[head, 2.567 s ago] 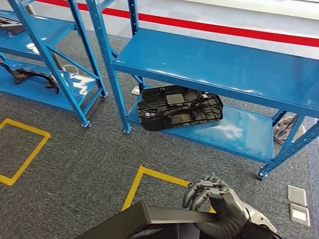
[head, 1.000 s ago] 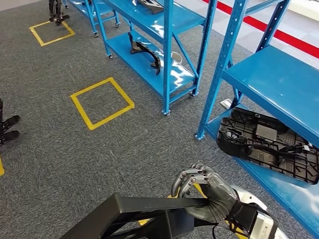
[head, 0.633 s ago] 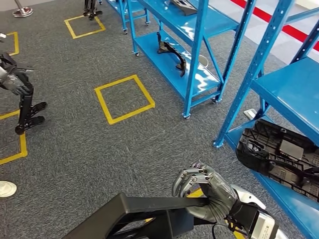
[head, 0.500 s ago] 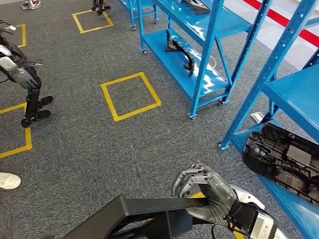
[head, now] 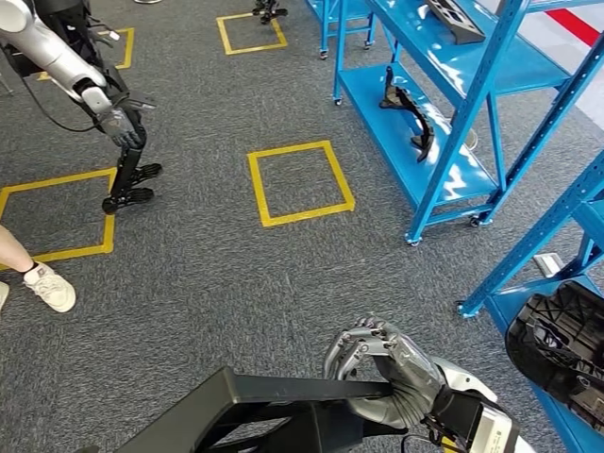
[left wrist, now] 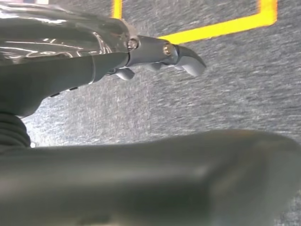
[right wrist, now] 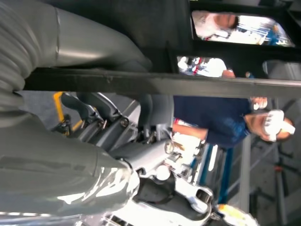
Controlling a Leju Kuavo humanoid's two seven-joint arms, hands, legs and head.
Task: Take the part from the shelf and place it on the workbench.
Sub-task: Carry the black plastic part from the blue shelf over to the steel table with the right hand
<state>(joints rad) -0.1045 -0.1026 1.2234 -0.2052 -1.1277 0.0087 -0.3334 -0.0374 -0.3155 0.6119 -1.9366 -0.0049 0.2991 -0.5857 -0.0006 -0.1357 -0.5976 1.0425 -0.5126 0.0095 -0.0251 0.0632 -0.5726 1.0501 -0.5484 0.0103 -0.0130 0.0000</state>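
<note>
The right hand (head: 388,373) has its fingers (head: 356,342) curled over the edge of a big black part (head: 285,406) and holds it low in front of the robot's body. In the left wrist view, the left hand (left wrist: 106,61) has its fingers (left wrist: 184,56) stretched out flat above a dark blurry thing, maybe the same part. I cannot tell if that hand is holding it.

The part is off the blue shelf (head: 456,142) now, so this looks like the carrying step. No bench is in sight yet. Ahead lies grey carpet with a yellow square (head: 299,182), and another robot (head: 85,85) and a person's shoe (head: 48,288) are near.

Next, the robot likely has to find the bench, keep a firm hold, and stay away from the other robot and the person.
</note>
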